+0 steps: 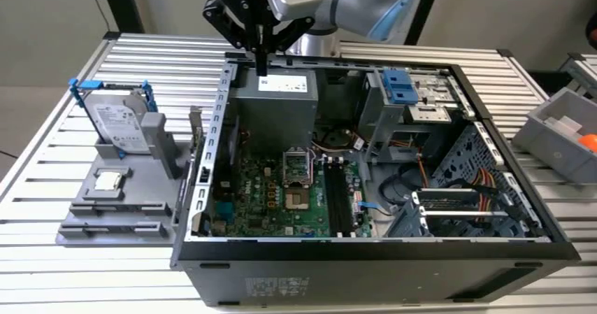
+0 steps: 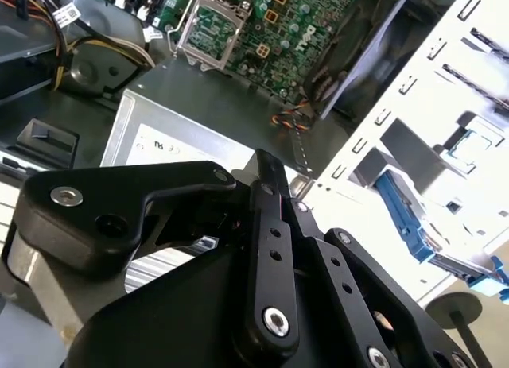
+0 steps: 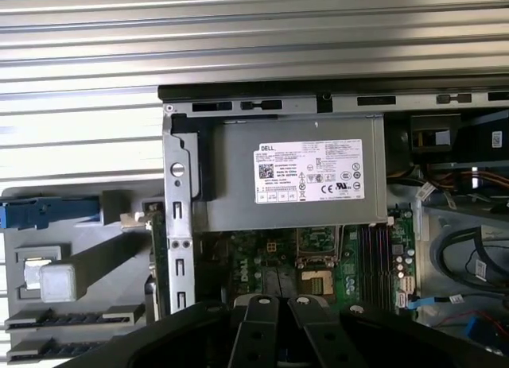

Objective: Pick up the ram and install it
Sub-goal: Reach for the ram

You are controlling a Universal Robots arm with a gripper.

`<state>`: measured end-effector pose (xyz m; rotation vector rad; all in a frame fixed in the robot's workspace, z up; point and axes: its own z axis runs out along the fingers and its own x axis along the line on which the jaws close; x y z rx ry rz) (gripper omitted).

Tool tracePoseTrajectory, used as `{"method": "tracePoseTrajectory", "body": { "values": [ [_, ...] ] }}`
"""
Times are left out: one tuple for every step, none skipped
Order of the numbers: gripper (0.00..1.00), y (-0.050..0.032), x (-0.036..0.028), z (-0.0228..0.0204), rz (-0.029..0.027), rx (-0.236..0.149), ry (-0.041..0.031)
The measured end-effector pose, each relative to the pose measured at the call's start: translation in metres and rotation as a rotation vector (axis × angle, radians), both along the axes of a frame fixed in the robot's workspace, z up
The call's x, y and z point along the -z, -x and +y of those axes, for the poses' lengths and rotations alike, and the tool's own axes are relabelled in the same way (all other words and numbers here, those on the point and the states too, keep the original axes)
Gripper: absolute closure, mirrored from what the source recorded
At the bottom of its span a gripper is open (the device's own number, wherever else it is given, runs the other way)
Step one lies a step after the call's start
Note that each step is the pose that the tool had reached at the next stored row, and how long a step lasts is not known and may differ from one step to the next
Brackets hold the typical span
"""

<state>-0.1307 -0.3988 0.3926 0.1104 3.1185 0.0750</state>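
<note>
The ram point(image 1: 197, 128) stands on edge in the grey fixture point(image 1: 103, 212), just beside the open computer case's point(image 1: 373, 247) wall. Farther back, the arm points its gripper point(image 1: 264, 70) straight down over the power supply point(image 1: 275, 111), fingers pressed together.

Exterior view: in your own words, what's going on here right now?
A robot arm's gripper hangs, jaws shut and empty, above the power supply inside the open computer case. The ram appears to stand in the grey holder at the exterior view's left, beside the case, not yet picked up. The motherboard's black slots look empty.
</note>
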Motion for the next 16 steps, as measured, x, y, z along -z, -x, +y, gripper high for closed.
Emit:
{"method": "tracePoseTrajectory", "body": {
  "values": [
    [1.00, 0.0006, 0.0000, 0.0000, 0.0004, 0.000, 0.0000],
    [1.00, 0.0012, 0.0000, 0.0000, 0.0005, 0.000, 0.0000],
    [1.00, 0.0020, 0.0000, 0.0000, 0.0007, 0.000, 0.0001],
    [1.00, 0.0027, 0.0000, 0.0000, 0.0007, 0.000, 0.0000],
    [1.00, 0.0033, -0.0001, 0.0000, 0.0008, 0.000, 0.0001],
    [1.00, 0.0038, 0.0000, 0.0000, 0.0009, 0.000, 0.0001],
    [1.00, 0.0041, 0.0000, 0.0000, 0.0012, 0.000, 0.0001],
    [1.00, 0.0042, 0.0000, 0.0000, 0.0015, 0.000, 0.0001],
    [1.00, 0.0046, 0.0000, 0.0000, 0.0020, 0.000, 0.0000],
    [1.00, 0.0051, 0.0000, 0.0000, 0.0021, 0.000, 0.0000],
    [1.00, 0.0059, 0.0000, -0.0001, 0.0023, 0.000, 0.0000],
    [1.00, 0.0065, 0.0001, 0.0000, 0.0023, 0.000, 0.0000],
    [1.00, 0.0073, 0.0001, 0.0000, 0.0023, 0.000, 0.0000],
    [1.00, 0.0081, 0.0001, 0.0000, 0.0024, 0.000, 0.0000],
    [1.00, 0.0088, 0.0001, 0.0000, 0.0024, 0.000, 0.0000],
    [1.00, 0.0096, 0.0001, 0.0000, 0.0024, 0.000, 0.0000]
  ]
}}
